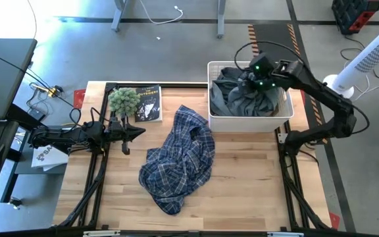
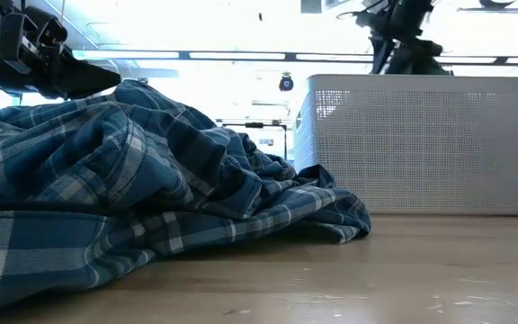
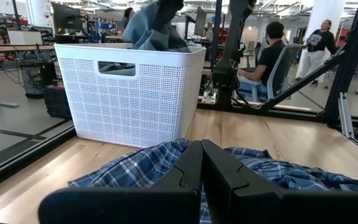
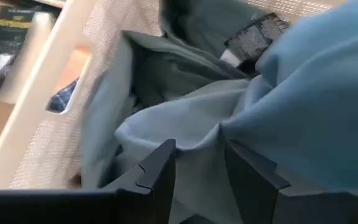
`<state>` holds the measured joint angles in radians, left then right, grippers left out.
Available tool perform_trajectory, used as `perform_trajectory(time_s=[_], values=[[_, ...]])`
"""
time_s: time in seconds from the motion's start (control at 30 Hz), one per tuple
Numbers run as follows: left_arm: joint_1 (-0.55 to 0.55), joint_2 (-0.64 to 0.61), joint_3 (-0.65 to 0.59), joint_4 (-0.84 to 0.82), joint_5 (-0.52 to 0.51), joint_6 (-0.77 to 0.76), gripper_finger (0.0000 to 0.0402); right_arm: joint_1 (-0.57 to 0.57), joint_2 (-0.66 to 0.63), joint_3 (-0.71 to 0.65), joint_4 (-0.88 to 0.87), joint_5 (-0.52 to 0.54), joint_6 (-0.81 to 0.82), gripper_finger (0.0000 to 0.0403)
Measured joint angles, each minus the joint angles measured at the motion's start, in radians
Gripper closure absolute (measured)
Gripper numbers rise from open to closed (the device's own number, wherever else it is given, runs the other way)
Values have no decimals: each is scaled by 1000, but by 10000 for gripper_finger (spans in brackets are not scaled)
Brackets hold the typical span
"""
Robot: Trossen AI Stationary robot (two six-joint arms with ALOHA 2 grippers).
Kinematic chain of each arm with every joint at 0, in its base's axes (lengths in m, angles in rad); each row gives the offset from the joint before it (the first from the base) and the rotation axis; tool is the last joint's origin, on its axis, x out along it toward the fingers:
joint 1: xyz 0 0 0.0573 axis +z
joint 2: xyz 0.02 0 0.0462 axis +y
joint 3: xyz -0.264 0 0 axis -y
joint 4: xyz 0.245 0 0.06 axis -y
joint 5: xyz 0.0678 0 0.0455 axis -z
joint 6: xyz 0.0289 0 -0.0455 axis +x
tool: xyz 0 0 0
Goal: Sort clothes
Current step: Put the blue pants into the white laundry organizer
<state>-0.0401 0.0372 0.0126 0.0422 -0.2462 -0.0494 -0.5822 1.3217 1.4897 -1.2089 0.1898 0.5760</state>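
Observation:
The navy-and-white plaid shirt (image 1: pixel 179 158) lies crumpled on the middle of the table, and also shows in the low view (image 2: pixel 151 180). The grey-blue garment (image 1: pixel 242 99) fills the white basket (image 1: pixel 250 121) at the far right and bulges above its rim (image 3: pixel 148 31). My right gripper (image 1: pixel 254 82) is over the basket, shut on that garment. My left gripper (image 1: pixel 137 131) is shut and empty, level above the table just left of the shirt. The white and tan garments do not show. My right gripper pinches a raised fold of the grey-blue garment (image 4: pixel 197 140) between its two fingers (image 4: pixel 160 174). It comes from above, slanting down into the basket. The held part stands above the rim and the remainder lies in the basket. How many layers it has cannot be told.
A green fuzzy plant (image 1: pixel 124 100) and a dark book (image 1: pixel 147 104) sit at the table's far left. A white fan (image 1: pixel 374 46) stands right of the table. People (image 3: pixel 272 50) are in the room beyond the table. Bare wood lies along the near edge (image 1: pixel 255 191).

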Motion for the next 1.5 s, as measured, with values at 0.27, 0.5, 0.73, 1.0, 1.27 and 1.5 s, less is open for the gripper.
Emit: perform_trajectory(time_s=[0.27,0.5,0.73,1.0,1.27,1.5], values=[[0,0,0,0,0,0,400,9,0,28,-14,-664,-51,267],[0,0,0,0,0,0,400,41,0,28,-11,-84,-130,269],[0,0,0,0,0,0,400,-22,-1,-24,93,332,-25,270],[0,0,0,0,0,0,400,-106,95,-400,385,202,80,270],[0,0,0,0,0,0,400,-163,223,-575,550,44,73,270],[0,0,0,0,0,0,400,-155,132,-316,255,72,-66,270]])
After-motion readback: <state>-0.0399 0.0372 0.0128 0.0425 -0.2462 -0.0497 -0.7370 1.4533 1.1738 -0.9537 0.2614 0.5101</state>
